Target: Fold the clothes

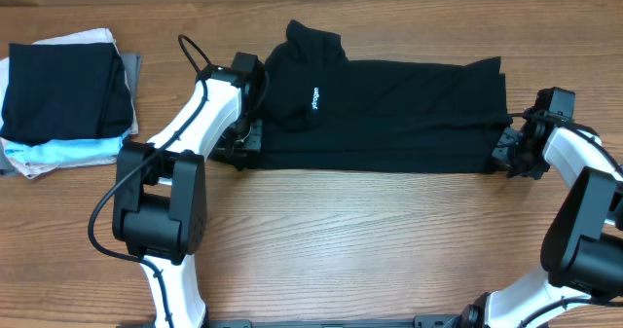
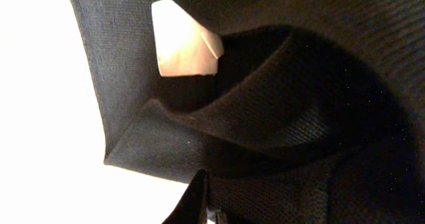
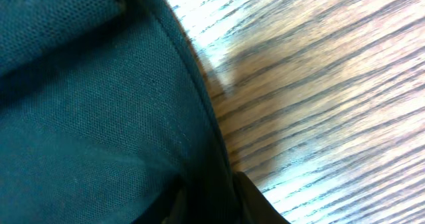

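The clothes [image 1: 389, 114], a black T-shirt with a small white logo [image 1: 316, 99], lie folded into a long band across the table. A sleeve sticks out at the back left. My left gripper [image 1: 237, 145] sits at the band's left end, shut on the fabric's edge. In the left wrist view the black fabric [image 2: 279, 117] fills the frame in folds, with a white tag [image 2: 182, 41] and one dark fingertip [image 2: 196, 201] showing. My right gripper [image 1: 501, 153] is at the right end. Its jaws [image 3: 212, 204] are slightly open at a ridge of the shirt's hem [image 3: 99, 104] just above the wood.
A pile of folded garments [image 1: 63, 99] lies at the far left, black on top, pale blue and white beneath. The wooden table [image 1: 389, 240] stretches bare in front of the shirt. The left arm's cable [image 1: 190, 51] loops beside the shirt.
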`<state>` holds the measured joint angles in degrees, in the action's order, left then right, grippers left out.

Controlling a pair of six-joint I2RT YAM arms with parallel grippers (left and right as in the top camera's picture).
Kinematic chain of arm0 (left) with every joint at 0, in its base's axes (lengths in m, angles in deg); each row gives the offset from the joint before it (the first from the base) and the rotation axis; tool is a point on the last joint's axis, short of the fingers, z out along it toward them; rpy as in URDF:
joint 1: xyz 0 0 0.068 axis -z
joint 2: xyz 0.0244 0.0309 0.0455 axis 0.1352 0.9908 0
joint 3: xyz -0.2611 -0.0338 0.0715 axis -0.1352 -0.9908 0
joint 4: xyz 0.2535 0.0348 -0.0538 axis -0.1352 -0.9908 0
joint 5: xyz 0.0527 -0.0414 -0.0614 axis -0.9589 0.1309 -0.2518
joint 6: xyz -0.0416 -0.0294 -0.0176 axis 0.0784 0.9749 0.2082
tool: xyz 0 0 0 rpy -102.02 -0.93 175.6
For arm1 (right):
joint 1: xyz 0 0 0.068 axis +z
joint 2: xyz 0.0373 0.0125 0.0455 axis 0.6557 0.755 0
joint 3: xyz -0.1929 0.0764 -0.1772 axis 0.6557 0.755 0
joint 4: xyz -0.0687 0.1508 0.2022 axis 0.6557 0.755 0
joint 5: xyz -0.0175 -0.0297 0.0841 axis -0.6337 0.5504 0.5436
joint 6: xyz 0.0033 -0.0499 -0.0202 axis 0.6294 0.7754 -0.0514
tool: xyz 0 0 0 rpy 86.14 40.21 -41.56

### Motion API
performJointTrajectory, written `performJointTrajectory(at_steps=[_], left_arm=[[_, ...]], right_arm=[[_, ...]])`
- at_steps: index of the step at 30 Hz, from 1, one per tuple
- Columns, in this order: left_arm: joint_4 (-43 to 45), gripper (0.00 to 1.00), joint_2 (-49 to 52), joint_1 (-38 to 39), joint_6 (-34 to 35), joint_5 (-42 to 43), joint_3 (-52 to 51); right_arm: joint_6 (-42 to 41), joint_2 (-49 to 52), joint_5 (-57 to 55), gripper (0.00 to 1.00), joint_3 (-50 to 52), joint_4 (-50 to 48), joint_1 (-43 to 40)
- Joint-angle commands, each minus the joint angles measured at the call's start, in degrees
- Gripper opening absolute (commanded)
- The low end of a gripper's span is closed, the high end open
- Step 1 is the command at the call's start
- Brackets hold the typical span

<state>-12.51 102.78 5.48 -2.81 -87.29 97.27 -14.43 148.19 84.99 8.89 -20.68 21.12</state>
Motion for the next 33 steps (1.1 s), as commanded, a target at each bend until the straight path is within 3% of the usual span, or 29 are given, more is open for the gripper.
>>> performJointTrajectory(at_steps=[1, 2, 5, 6, 9, 12, 17, 21, 23, 26, 31, 33], left_arm=[[-0.15, 0.07, -1.99, -0.59, -1.31, -2.58, -0.55], [-0.37, 0.07, -1.99, -0.59, -1.31, -2.45, -0.55], [-0.96, 0.12, -1.99, -0.48, -1.29, -2.38, -0.55], [-1.14, 0.14, -2.01, -0.48, -1.27, -2.27, -0.5], [-1.88, 0.23, -2.01, -0.48, -1.25, -2.27, 0.66], [-4.9, 0.33, -2.01, -0.5, -0.37, -2.03, 5.4], [-11.61, 0.38, -2.01, -0.46, -0.39, 1.11, 18.12], [-15.06, 0.57, -2.01, -0.39, -0.83, 7.06, 27.21], [-15.23, 0.47, -2.01, -0.37, -2.03, 12.07, 28.5], [-15.21, 0.07, -1.88, 0.11, -2.89, 16.74, 27.34], [-11.63, 0.04, -1.79, 3.89, -2.99, 18.16, 20.92], [-9.49, 0.04, -1.62, 5.81, -2.71, 18.18, 17.64]], right_arm=[[1.2, 0.5, -3.56, 0.3, 0.76, 0.09, -0.9], [1.2, 0.5, -3.56, 0.46, 0.76, 0.46, -0.9], [1.18, 0.5, -3.1, 0.64, 0.28, 1.55, -0.9], [1.18, 0.48, -2.64, 0.8, -0.2, 1.99, -0.9], [1.16, 0.48, -1.31, 0.94, -3.02, 4.22, -0.9], [1.18, 0.48, -0.44, 1.0, -7.54, 7.56, -0.9], [1.18, 0.48, 1.81, 1.0, -16.57, 14.6, -0.9], [1.2, 0.48, 7.69, 1.0, -22.67, 21.16, -0.87], [1.18, 0.48, 12.15, 0.98, -23.56, 23.41, -0.87], [1.18, 0.5, 16.33, 0.87, -23.41, 25.49, -0.85], [1.16, 0.5, 16.87, 0.49, -23.17, 25.73, -0.79], [1.16, 0.5, 17.07, 0.42, -23.17, 25.77, -0.79]])
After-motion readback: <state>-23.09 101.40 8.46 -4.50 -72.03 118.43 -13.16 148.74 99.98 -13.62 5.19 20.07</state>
